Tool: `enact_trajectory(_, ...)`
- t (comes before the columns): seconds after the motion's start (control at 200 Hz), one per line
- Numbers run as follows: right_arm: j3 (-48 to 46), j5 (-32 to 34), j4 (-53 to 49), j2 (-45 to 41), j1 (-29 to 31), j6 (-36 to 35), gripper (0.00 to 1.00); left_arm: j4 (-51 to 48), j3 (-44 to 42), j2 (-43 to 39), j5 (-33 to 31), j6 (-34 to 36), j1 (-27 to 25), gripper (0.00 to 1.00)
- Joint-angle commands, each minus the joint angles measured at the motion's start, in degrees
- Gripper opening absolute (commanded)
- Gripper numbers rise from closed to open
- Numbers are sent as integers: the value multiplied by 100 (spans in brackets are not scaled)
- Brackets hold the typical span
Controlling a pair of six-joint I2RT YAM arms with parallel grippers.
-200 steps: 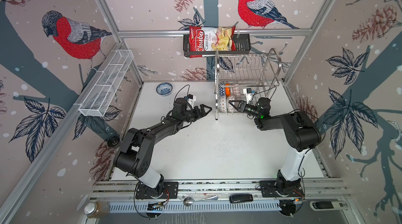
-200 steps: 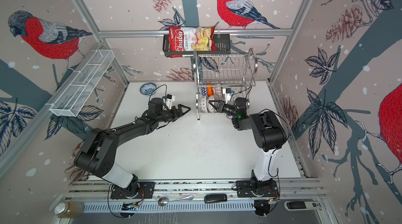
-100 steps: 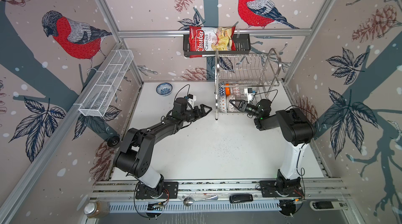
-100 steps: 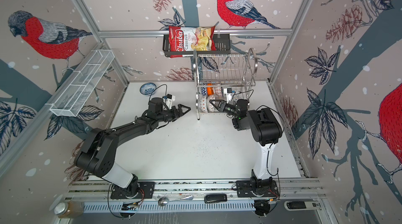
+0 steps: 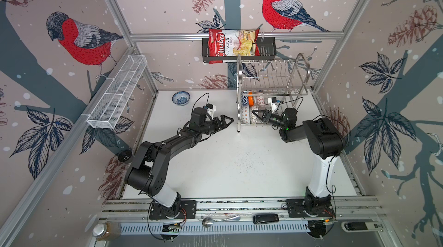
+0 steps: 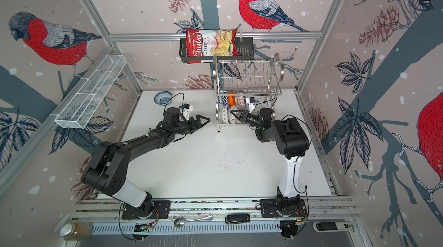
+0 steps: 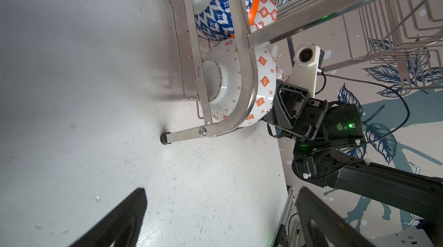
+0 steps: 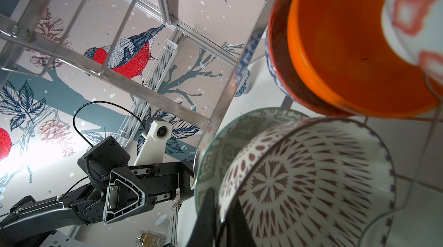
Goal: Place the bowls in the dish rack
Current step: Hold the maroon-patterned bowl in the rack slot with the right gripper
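Note:
The steel dish rack [image 5: 238,85] stands at the back of the table, with several bowls upright in its lower tier. My right gripper [image 8: 223,196] reaches into that tier, shut on the rim of the white bowl with the dark radial pattern [image 8: 306,181]. This bowl leans against the grey-green bowl [image 8: 211,152]. Beside them stand the orange bowl [image 8: 347,54] and the blue patterned bowl [image 7: 220,10]. The blue-floral bowl [image 5: 181,97] sits alone on the table at the back left. My left gripper [image 5: 226,121] hovers open and empty just left of the rack's front leg [image 7: 165,137].
A black basket [image 5: 266,51] with a chips bag [image 5: 232,43] hangs on the back wall above the rack. A white mesh basket [image 5: 117,92] runs along the left wall. A spoon [image 5: 215,220], a jar [image 5: 105,230] and a dark remote [image 5: 266,218] lie on the front rail.
The right arm's elbow has shifted slightly left; both grippers stay where they were, the right one still shut on the bowl's rim.

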Motion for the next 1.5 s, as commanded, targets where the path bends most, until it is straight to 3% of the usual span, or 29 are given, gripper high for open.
enact_trajectory(0.0, 25, 25, -59, 9, -7, -123, 0, 23, 44, -46, -34, 69, -8, 98)
enact_trajectory(0.27, 34, 80, -201, -17, -25, -268, 0, 13, 43, -37, -34, 69, -8, 98)
enact_trajectory(0.7, 44, 344, -839, -244, 45, -825, 9, -6, 53, -28, -46, 74, -8, 98)
enact_trajectory(1.496, -10, 364, -841, -413, 111, -875, 22, -37, 74, -12, -62, 96, -8, 98)
